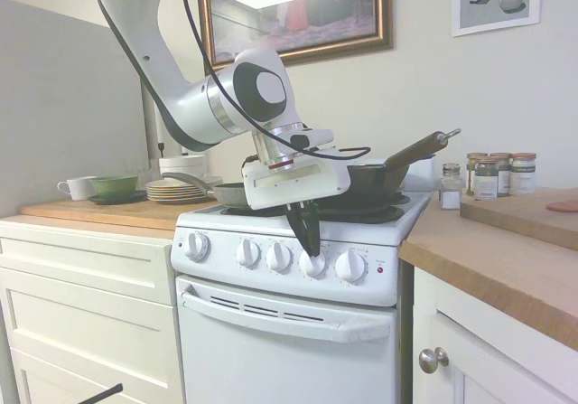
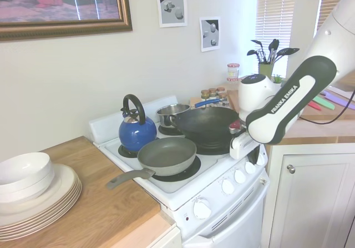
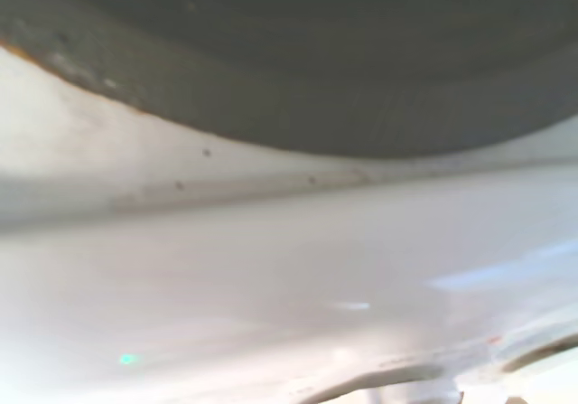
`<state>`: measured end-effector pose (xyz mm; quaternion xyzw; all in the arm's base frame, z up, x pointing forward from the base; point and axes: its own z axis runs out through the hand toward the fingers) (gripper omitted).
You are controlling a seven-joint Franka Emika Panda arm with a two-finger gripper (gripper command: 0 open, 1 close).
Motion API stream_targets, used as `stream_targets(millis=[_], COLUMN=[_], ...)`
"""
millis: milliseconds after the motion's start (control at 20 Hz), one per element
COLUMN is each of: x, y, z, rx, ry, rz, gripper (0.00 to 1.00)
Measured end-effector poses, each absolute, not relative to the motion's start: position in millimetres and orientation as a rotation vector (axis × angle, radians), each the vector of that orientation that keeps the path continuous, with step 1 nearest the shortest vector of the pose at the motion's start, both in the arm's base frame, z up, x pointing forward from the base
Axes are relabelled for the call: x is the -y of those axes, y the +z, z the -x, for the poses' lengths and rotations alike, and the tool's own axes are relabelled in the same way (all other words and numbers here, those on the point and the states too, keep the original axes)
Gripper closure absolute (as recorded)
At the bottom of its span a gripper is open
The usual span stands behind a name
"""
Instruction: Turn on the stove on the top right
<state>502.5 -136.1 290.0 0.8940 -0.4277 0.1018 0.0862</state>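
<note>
First exterior view: white stove (image 1: 298, 323) at lower centre, five round knobs; the claw (image 1: 310, 241) pinches narrowly at the fourth knob (image 1: 312, 263).

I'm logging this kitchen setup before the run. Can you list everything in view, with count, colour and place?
stove: one, white, between the counters
knobs: five, white, stove front
kettle: one, blue, back burner
pot: one, steel, back burner
wok: one, black, front burner
pan: one, grey, front burner
plates: one stack, cream, wooden counter
bowls: stacked, white, on the plates
spice jars: several, counter by the wall
utensil pot: one, green, by the window
gripper: one, black fingers at the fourth knob from the left
</note>
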Motion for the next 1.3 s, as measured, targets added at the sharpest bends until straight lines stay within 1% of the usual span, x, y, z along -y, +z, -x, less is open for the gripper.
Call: stream_targets(millis=[250,750,1300], x=[109,118,115], y=[286,274,271], z=[-507,-504,-504], rx=[1.251,1.313,1.290], ry=[0.284,0.243,0.280], rz=[-2.685,-2.677,-2.631], gripper=[1.00,1.00,1.00])
